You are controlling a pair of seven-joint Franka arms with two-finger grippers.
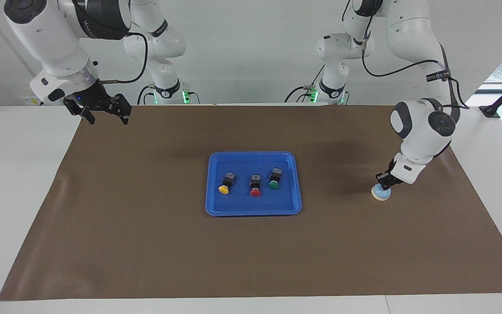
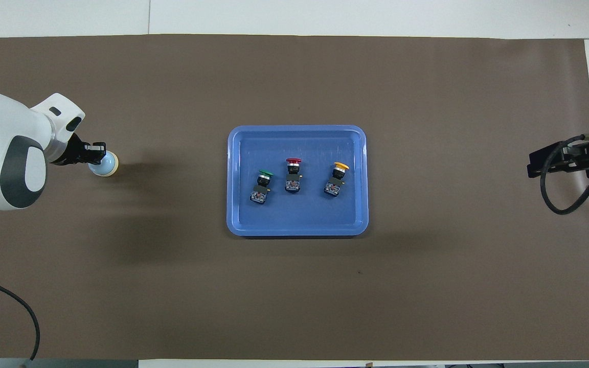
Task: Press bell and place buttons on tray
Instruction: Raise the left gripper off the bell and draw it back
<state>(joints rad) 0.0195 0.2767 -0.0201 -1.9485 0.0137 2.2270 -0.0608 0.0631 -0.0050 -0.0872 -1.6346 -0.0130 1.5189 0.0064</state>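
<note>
The light-blue bell (image 1: 381, 193) (image 2: 107, 165) sits on the brown mat toward the left arm's end of the table. My left gripper (image 1: 384, 182) (image 2: 98, 153) is shut, and its tips rest down on the bell's top, hiding the cream knob. The blue tray (image 1: 253, 154) (image 2: 297, 129) lies at the mat's middle. In it lie the yellow button (image 1: 224, 188) (image 2: 339, 173), the red button (image 1: 255, 190) (image 2: 293, 172) and the green button (image 1: 273, 183) (image 2: 264, 180). My right gripper (image 1: 107, 117) (image 2: 533, 166) hangs open and holds nothing, over the mat's edge at the right arm's end.
A brown mat (image 1: 146, 244) (image 2: 427, 286) covers most of the white table. A black cable (image 2: 560, 197) loops below the right gripper in the overhead view.
</note>
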